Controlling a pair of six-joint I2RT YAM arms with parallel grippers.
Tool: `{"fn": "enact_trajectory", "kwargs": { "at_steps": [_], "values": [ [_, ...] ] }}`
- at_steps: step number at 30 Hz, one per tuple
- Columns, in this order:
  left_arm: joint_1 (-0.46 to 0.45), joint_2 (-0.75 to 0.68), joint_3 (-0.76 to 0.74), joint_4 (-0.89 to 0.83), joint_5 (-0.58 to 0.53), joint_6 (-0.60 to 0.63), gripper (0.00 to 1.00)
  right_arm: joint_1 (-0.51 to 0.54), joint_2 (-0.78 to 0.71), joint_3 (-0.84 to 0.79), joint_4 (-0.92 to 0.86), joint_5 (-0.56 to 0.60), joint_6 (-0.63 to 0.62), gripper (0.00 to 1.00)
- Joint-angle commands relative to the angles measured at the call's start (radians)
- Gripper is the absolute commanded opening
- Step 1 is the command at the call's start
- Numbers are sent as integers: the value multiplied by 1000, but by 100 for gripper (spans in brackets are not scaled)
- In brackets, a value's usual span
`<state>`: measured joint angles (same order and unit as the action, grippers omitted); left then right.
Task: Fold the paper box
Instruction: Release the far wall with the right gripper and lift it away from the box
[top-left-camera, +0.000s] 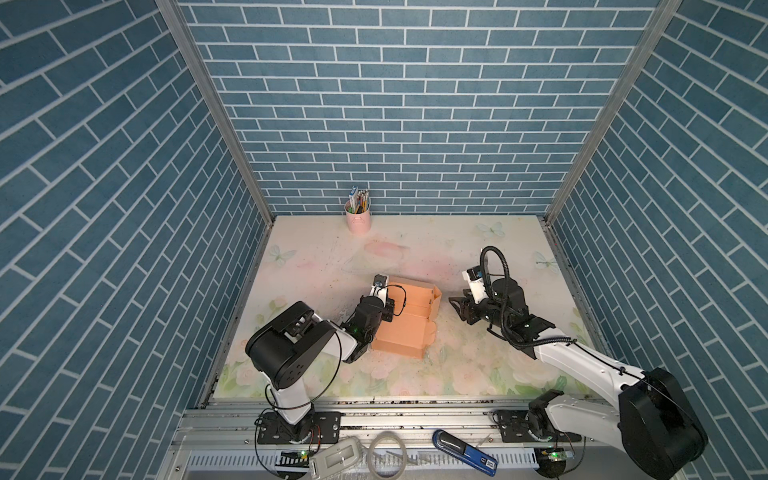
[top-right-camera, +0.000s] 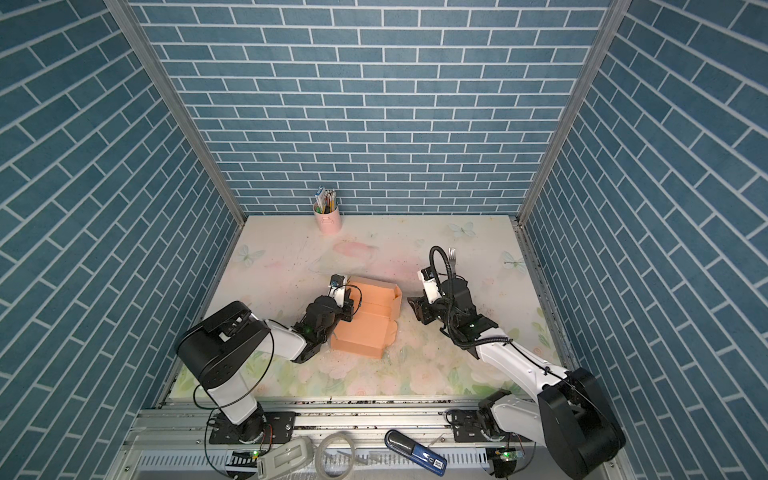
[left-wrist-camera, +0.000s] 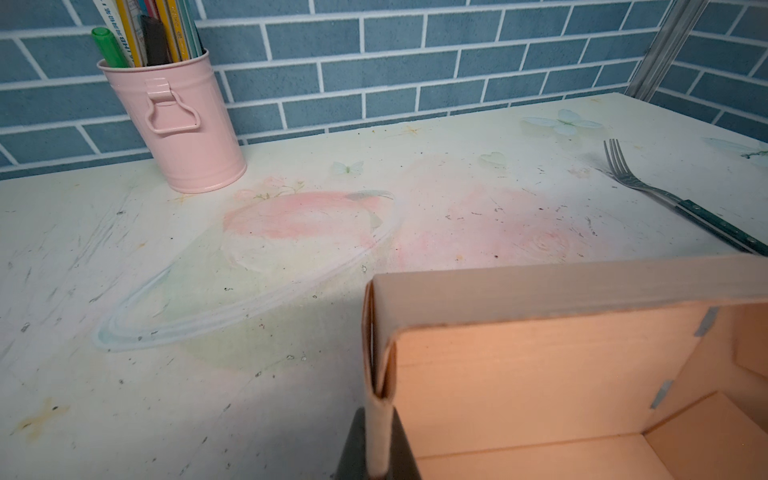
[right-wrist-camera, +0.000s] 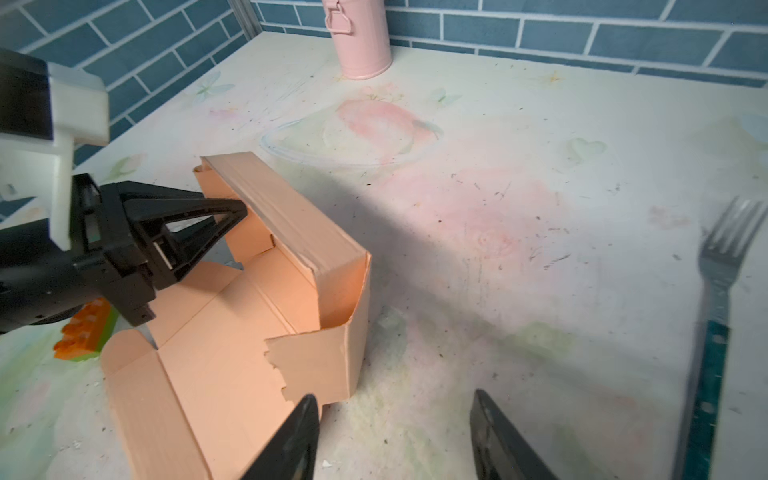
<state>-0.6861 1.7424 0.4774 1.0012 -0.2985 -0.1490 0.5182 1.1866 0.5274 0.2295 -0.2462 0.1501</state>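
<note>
Near the middle of the table (top-left-camera: 457, 374), between the two grippers: paper box (top-left-camera: 409, 322), peach-orange card, partly folded. Its far wall and right side wall stand upright, and the front panel with its flaps lies flat toward the near edge. One side flap shows a ragged edge in the right wrist view. Left gripper (left-wrist-camera: 376, 453): fingers pressed together on the doubled left wall of the box, close to its far corner, with the card pinched between them. Right gripper (right-wrist-camera: 395, 440): fingers spread, nothing between them, just beside the right side wall. Toy brick (right-wrist-camera: 83, 328): orange on green, beside the box, partly hidden by the left gripper. Fork (left-wrist-camera: 665, 195): dark handle, flat on the table, past the right gripper. Pink cup (top-left-camera: 358, 220): holds pens and pencils, upright at the table's back edge, well apart from the box.
</note>
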Motion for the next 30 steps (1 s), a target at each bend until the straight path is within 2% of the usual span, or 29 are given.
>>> {"fn": "enact_trajectory", "kwargs": {
  "at_steps": [1, 11, 18, 25, 30],
  "values": [
    [-3, -23, -9, 14, -14, -12, 0, -20, 52, -21, 142, -133, 75, 58],
    [-3, -26, -12, 15, -8, -20, 0, -40, 281, -26, 326, -245, 40, 55],
    [-3, -17, -5, 12, 0, -18, 0, -30, 414, -9, 488, -315, 75, 52],
    [-3, -1, 6, 17, 9, -13, 0, 12, 446, 35, 482, -259, 50, 51],
    [-3, 0, 7, 17, 10, -12, 0, 53, 441, 47, 469, -141, 19, 50]
  ]
}}
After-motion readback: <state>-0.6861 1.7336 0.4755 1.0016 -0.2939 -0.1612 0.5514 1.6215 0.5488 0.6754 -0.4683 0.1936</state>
